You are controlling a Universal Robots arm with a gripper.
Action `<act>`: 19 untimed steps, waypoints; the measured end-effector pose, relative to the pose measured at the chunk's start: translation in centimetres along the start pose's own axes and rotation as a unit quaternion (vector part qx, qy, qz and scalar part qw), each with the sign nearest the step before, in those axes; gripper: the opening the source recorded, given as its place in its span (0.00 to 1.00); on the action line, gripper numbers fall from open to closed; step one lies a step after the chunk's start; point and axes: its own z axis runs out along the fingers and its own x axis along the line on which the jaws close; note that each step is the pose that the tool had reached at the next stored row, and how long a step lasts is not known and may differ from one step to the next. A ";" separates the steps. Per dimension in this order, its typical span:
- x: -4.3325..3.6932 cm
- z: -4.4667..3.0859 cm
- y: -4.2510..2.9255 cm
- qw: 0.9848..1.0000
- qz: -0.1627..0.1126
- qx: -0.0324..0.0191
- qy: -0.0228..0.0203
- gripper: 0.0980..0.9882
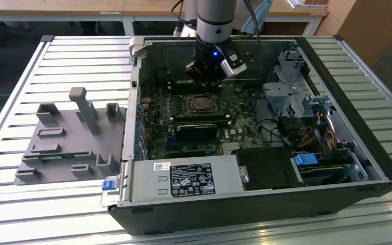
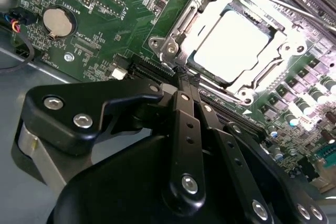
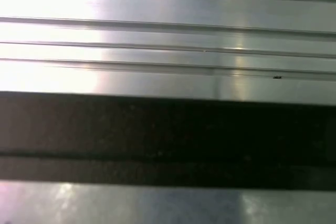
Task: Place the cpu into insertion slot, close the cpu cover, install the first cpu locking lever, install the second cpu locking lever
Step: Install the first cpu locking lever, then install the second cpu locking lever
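The black gripper (image 2: 187,80) has its fingers pressed together, holding nothing, just beside the silvery metal cpu cover (image 2: 173,32). The flat silver square cpu (image 2: 231,45) sits in the black insertion slot (image 1: 200,104), cover down.

a silver-grey cpu (image 2: 231,45) sits in a silvery cpu cover (image 2: 262,85), ringed by the green circuit board (image 2: 126,19). beside the cpu, the fingers (image 2: 185,82) are black. the ribbed surface (image 1: 59,56) is pale grey.
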 end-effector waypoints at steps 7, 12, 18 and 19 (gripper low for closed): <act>-0.02 -0.01 -0.28 1.000 0.000 0.000 0.000 0.02; -0.07 -0.02 -0.42 1.000 0.000 0.000 0.000 0.02; -0.11 -0.03 -0.60 1.000 0.000 0.000 0.000 0.02; -0.12 -0.03 -0.63 1.000 0.000 0.000 0.000 0.02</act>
